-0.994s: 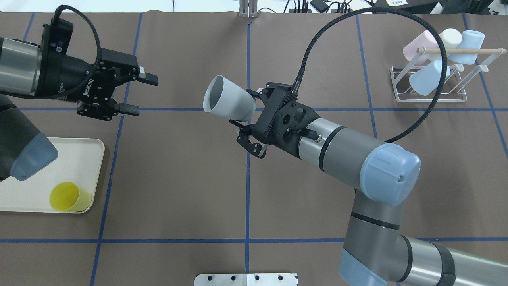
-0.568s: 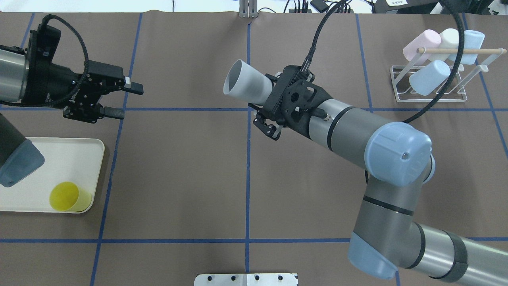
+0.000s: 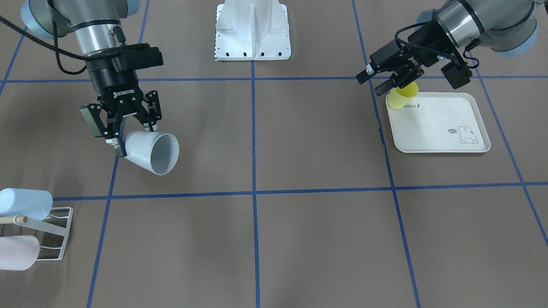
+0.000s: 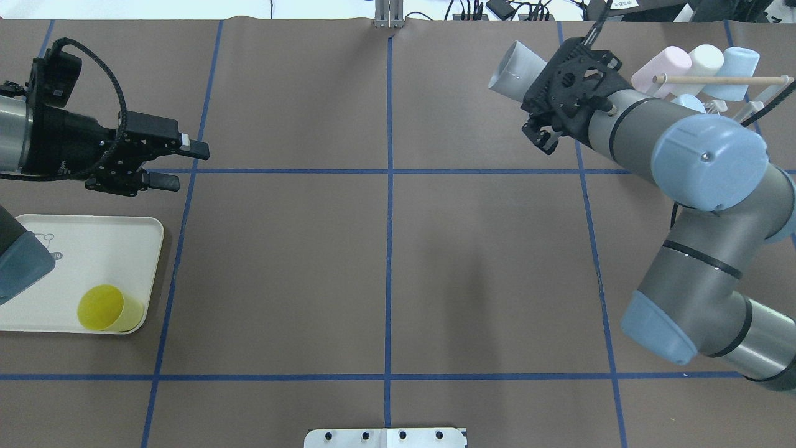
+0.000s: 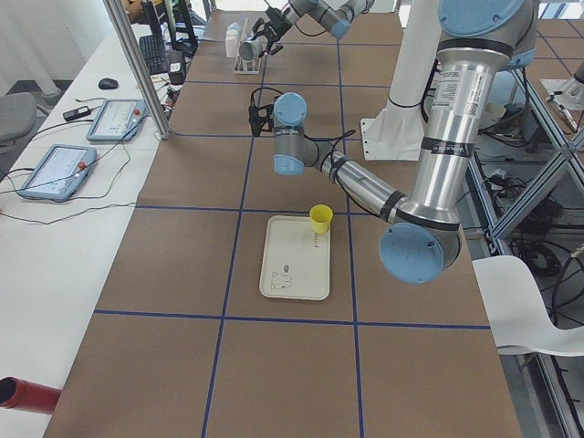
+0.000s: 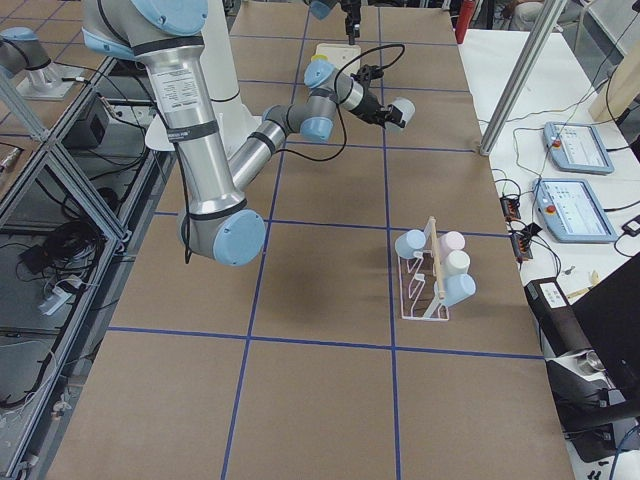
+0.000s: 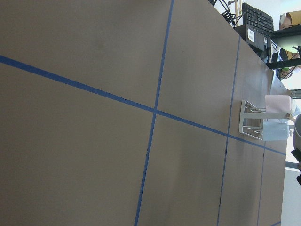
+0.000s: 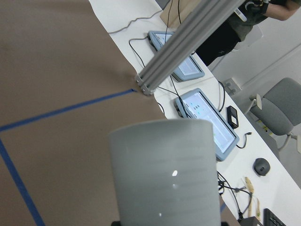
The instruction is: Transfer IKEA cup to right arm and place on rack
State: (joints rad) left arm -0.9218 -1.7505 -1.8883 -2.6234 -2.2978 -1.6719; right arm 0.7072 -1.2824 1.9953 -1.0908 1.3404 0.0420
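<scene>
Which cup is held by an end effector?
The grey cup, in the right end effector; the yellow cup stands on the tray, pastel cups on the rack.

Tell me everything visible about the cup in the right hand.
The cup is pale grey, smooth, plastic-looking, empty, tapering from a wide open mouth to a narrower base. The right hand is shut on its base end, holding it on its side above the table, mouth away from the wrist. It is apart from the rack.
</scene>
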